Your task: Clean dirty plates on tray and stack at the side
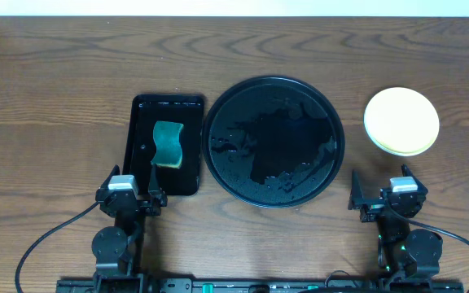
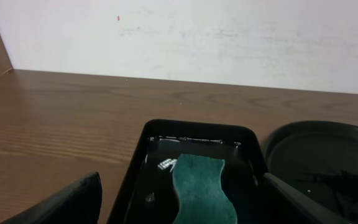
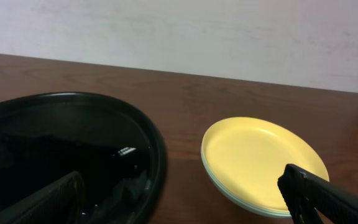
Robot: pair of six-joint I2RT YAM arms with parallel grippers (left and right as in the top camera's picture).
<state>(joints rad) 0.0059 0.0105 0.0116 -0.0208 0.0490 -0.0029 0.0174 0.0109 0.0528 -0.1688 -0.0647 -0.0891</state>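
The left jaws stand wide open and grip nothing. In the left wrist view their two dark fingers (image 2: 67,202) frame the bottom corners, spread well apart above the bench (image 1: 55,81). Just ahead of them lies a rectangular black tray (image 2: 191,127), its long axis running away from the robot. A green sponge (image 2: 201,186) with wavy sides lies flat inside it, its length along the same line.

The right jaws are also fully spread and touch nothing. Their fingers (image 3: 328,199) sit at the lower edges of the right wrist view, clear of everything.

Ahead of the right jaws and a little to the robot's right, the plates (image 3: 263,155) sit stacked on bare brown wood, well apart from the fingers. A pale yellow plate is on top, flat and hollow side up. A thin mint-blue rim shows beneath it; how many lie under it cannot be told. Being round, the stack has no long axis.

Between the two arms sits the large round black tray (image 1: 273,79), glossy with wet-looking patches. It lies just beside the rectangular tray and near the plates, touching neither.
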